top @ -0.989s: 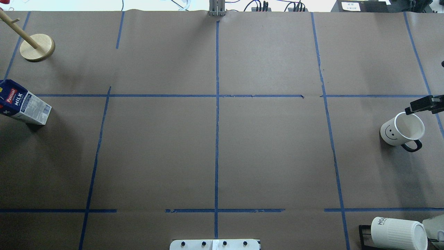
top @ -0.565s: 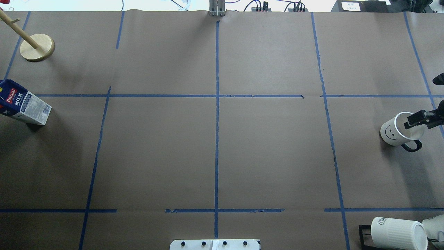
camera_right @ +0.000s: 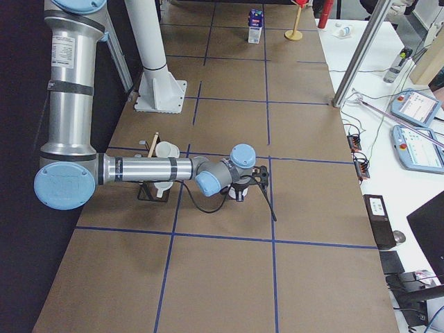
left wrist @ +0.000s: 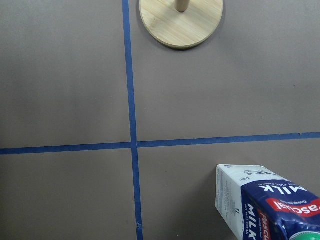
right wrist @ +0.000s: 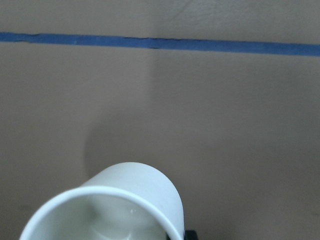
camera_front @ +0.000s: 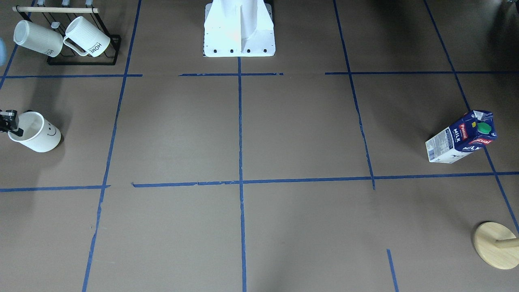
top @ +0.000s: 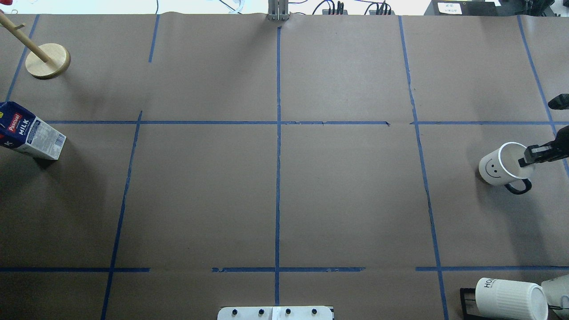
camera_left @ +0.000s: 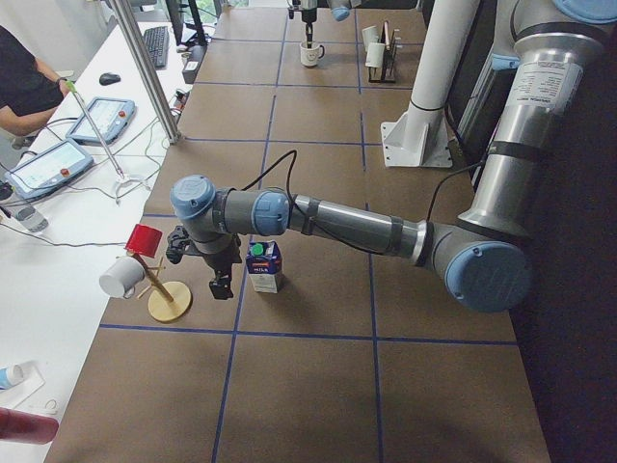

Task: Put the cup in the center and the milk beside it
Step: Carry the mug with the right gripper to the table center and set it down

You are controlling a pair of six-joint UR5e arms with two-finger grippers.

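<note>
The cup [top: 495,166], white with a smiley face and a dark handle, stands at the table's far right; it also shows in the front view [camera_front: 36,136] and the right wrist view [right wrist: 125,200]. My right gripper [top: 529,158] is shut on the cup's rim, on the side away from the center, one finger inside the cup. The milk [top: 31,133], a dark blue carton, stands upright at the far left edge. My left gripper [camera_left: 220,280] hangs just beside the milk [camera_left: 262,267], apart from it; I cannot tell whether it is open. The center crossing [top: 278,122] is bare.
A wooden mug tree [top: 48,61] stands at the far left corner behind the milk. A black rack with ribbed HOME mugs [top: 511,298] sits at the near right. The robot base [camera_front: 239,32] is at the near middle edge.
My right gripper came down from behind the cup into its mouth and closed on the rim. The cup shifted a little to the left. The milk has not moved.
</note>
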